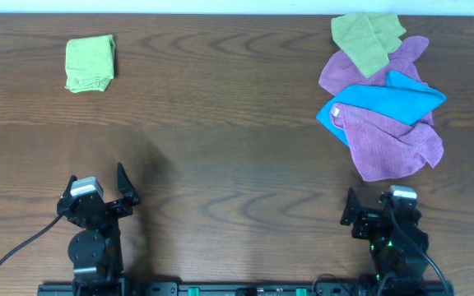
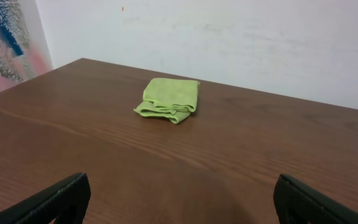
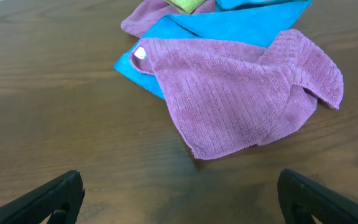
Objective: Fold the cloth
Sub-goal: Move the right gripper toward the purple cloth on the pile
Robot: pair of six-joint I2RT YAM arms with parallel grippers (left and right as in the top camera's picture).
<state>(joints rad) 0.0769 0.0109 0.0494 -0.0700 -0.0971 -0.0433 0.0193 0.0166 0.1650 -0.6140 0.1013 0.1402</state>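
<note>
The purple cloth [image 1: 389,141] with a small white tag lies crumpled at the right of the table, on top of a bright blue cloth [image 1: 385,94]. In the right wrist view the purple cloth [image 3: 241,99] lies just ahead of my right gripper [image 3: 182,196], which is open and empty. My right gripper [image 1: 383,215] sits at the near right edge, just below the cloth. My left gripper [image 1: 101,201] is open and empty at the near left; it also shows in the left wrist view [image 2: 182,199].
A second purple cloth [image 1: 369,66] and a green cloth [image 1: 367,37] lie in the same pile behind the blue one. A folded green cloth [image 1: 90,63] lies at the far left, also in the left wrist view [image 2: 169,98]. The table is dark wood.
</note>
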